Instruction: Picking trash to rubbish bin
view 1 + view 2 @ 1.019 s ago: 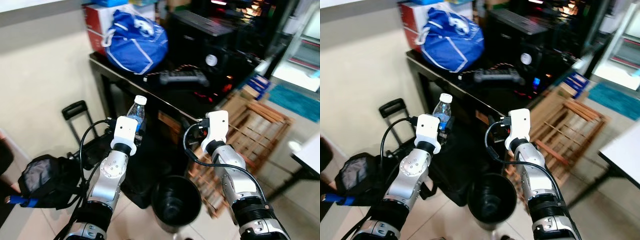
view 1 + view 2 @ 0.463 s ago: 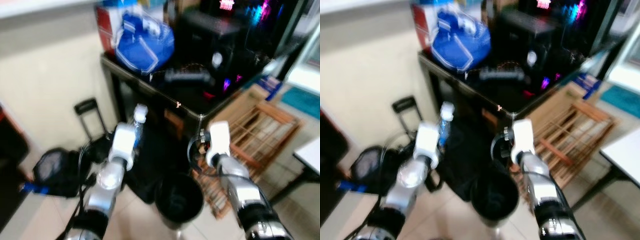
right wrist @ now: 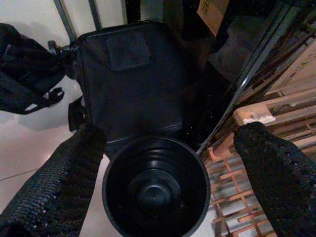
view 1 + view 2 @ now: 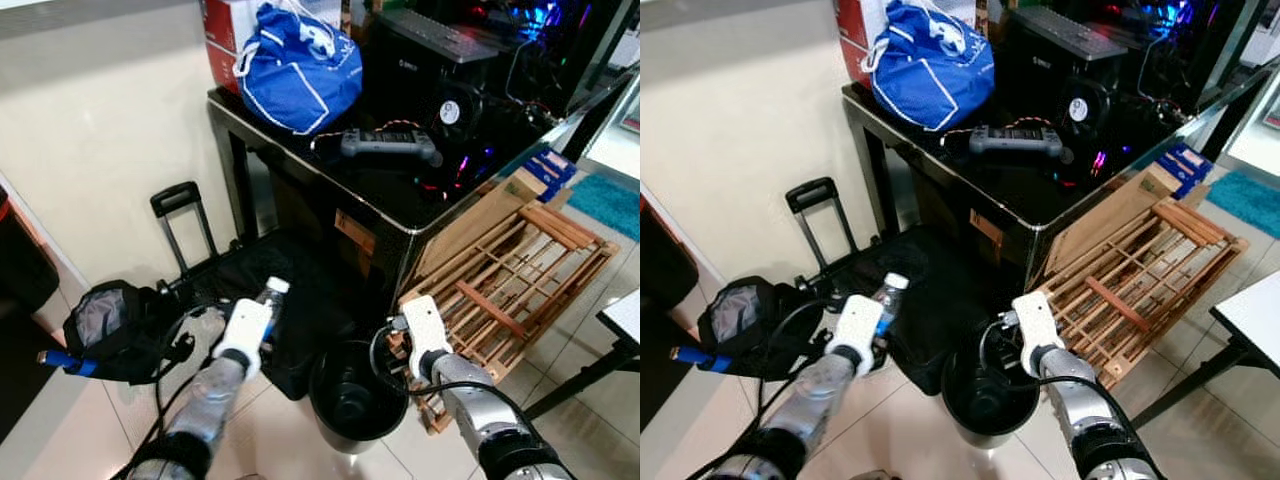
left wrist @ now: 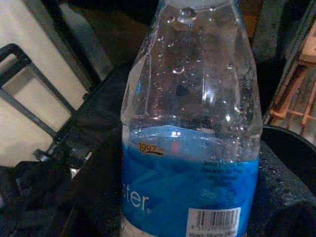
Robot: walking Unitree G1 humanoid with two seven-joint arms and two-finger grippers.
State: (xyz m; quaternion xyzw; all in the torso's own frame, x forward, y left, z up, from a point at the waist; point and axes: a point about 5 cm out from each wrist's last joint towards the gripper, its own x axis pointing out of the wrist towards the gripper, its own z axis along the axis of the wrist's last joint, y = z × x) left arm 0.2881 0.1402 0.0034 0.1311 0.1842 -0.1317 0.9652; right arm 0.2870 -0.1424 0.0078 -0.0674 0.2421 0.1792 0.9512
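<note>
Desk (image 4: 400, 200): black, glossy top, against cream wall; carried blue drawstring bag (image 4: 298, 70) at far end, grey handheld controller (image 4: 388, 145) mid-top, PC gear w/ coloured lights behind.
Wooden rack (image 4: 510, 280): slatted, leaning by desk's right side, on tiled floor.
Black suitcase (image 4: 280, 300): lay flat on floor under/in front of desk, pull handle (image 4: 180, 200) extended toward wall.
Small black bag (image 4: 105, 325): on floor left of suitcase, mesh panel up, blue strap end sticking out.
Rubbish bin (image 4: 355, 395): round, black, open top, upright on tiles betw. the two arms, just in front of suitcase; inside looked bare in right wrist view (image 3: 155, 190).
Left gripper (image 4: 258, 322): fingers clamped round water bottle (image 4: 266, 303), held upright, white cap up, left of bin & above floor, not over bin opening.
Water bottle, close (image 5: 190, 143): clear plastic, blue label w/ barcode, droplets inside upper part.
Right gripper (image 3: 163, 148): fingers (image 3: 74, 173) spread wide, nothing betw. them, hanging over bin's right rim.
</note>
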